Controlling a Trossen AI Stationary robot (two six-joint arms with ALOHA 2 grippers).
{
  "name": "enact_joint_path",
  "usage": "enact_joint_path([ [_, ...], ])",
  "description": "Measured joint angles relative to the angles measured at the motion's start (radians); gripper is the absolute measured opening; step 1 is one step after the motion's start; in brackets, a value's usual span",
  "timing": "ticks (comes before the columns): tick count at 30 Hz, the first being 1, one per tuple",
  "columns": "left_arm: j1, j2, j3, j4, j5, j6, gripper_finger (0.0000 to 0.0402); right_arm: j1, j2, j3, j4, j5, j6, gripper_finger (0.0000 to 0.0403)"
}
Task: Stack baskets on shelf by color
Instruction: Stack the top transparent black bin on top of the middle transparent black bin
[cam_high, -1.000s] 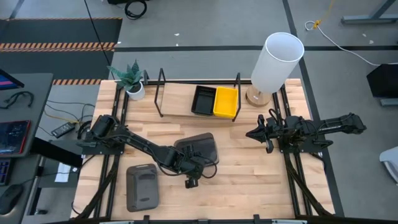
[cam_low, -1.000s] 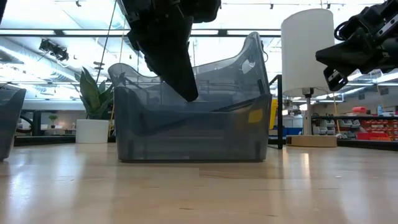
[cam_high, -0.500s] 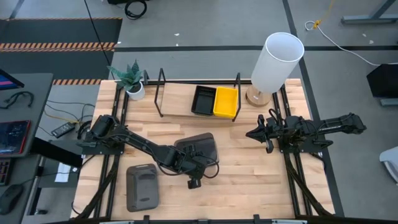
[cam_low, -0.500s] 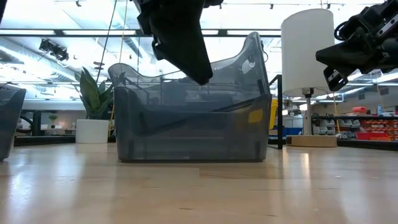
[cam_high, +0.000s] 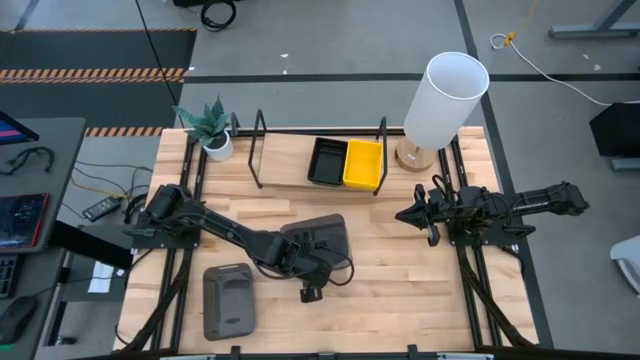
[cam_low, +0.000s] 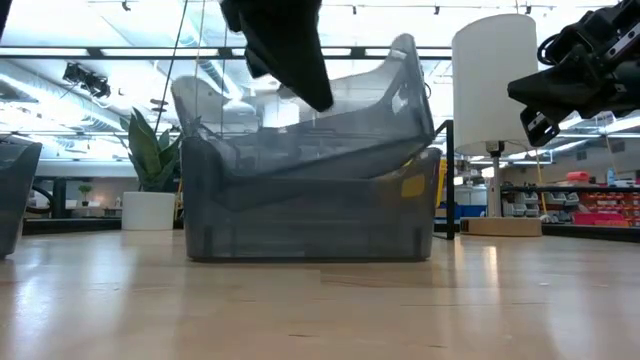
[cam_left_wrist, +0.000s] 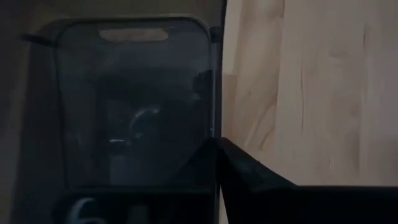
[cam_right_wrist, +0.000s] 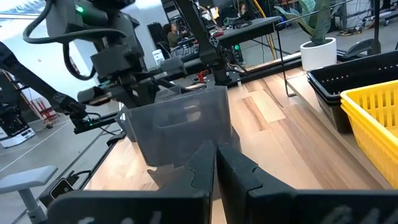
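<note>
shelf: the shelf (cam_high: 285, 172), a light-wood board in a thin black wire frame, stands at the far side of the table (cam_high: 400, 275), between the potted plant (cam_high: 211, 126) and the white lamp (cam_high: 444, 100).
on the shelf: a black basket (cam_high: 326, 161) and a yellow basket (cam_high: 363, 164) sit side by side toward the lamp end, touching; the right wrist view shows the black one as more than one nested, how many i cannot tell.
middle stack: dark grey baskets (cam_low: 310, 175) stand near the table centre; in the low view the upper basket (cam_low: 330, 105) sits tilted inside the lower basket (cam_low: 310, 215), its lamp-side end raised. nothing else shows inside them.
lone grey basket: another dark grey basket (cam_high: 229, 300) stands at the near left of the table, well apart from the stack; what it holds cannot be made out.
left gripper: the left gripper (cam_high: 306, 262) hangs over the near edge of the middle stack, at the rim of the tilted basket; whether its claw pinches that rim, i cannot tell.
right gripper: the right gripper (cam_high: 412, 214) waits in the air at the right side of the table, in front of the lamp, fingers (cam_right_wrist: 202, 163) drawn close together, holding nothing.
</note>
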Motion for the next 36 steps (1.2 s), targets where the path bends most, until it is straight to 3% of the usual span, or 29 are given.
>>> enact_joint_path([
  [8,0.0,0.0,0.1,-0.15,0.007,-0.025,0.0009,0.0,0.0,0.0,0.0,0.0,0.0,0.0025],
  [12,0.0,0.0,0.1,-0.162,0.05,-0.029,0.0009,0.0,0.0,0.0,0.0,0.0,0.0,0.0025],
  [36,0.006,0.0,0.087,-0.206,0.059,-0.042,0.0011,0.0,0.0,0.0,0.0,0.0,0.0,0.0025],
])
